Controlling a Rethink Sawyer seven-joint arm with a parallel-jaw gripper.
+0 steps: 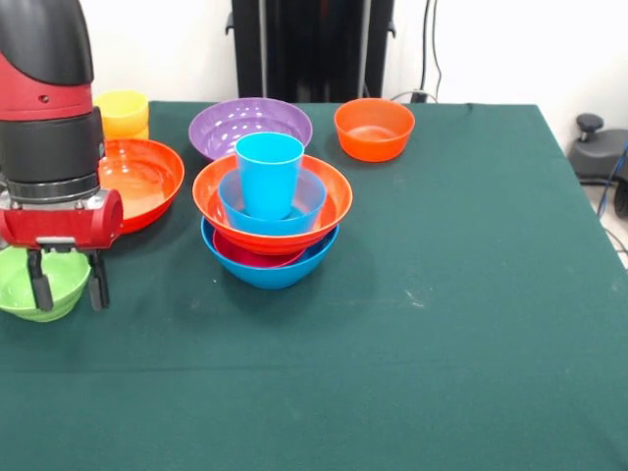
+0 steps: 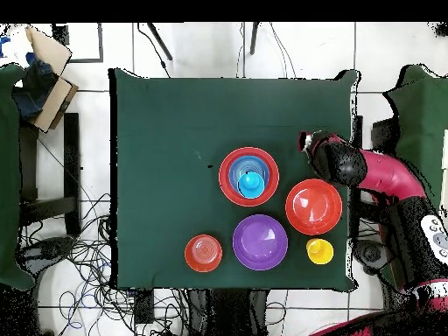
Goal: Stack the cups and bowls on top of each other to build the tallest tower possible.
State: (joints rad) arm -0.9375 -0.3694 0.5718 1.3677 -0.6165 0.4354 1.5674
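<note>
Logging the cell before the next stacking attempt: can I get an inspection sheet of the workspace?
Surface: green cloth-covered table, flat, with faint pale specks.
Job's things: tower at centre, a blue cup in nested bowls. Loose: purple bowl, small orange bowl, large orange bowl, yellow cup, lime green bowl.
Clutter: nothing seen on the table.
End effector: end effector open, empty, fingers pointing down in front of the lime green bowl.
Cables: cables tangled on the floor beside the table.
Surroundings: cardboard box off one corner; tiled floor.
</note>
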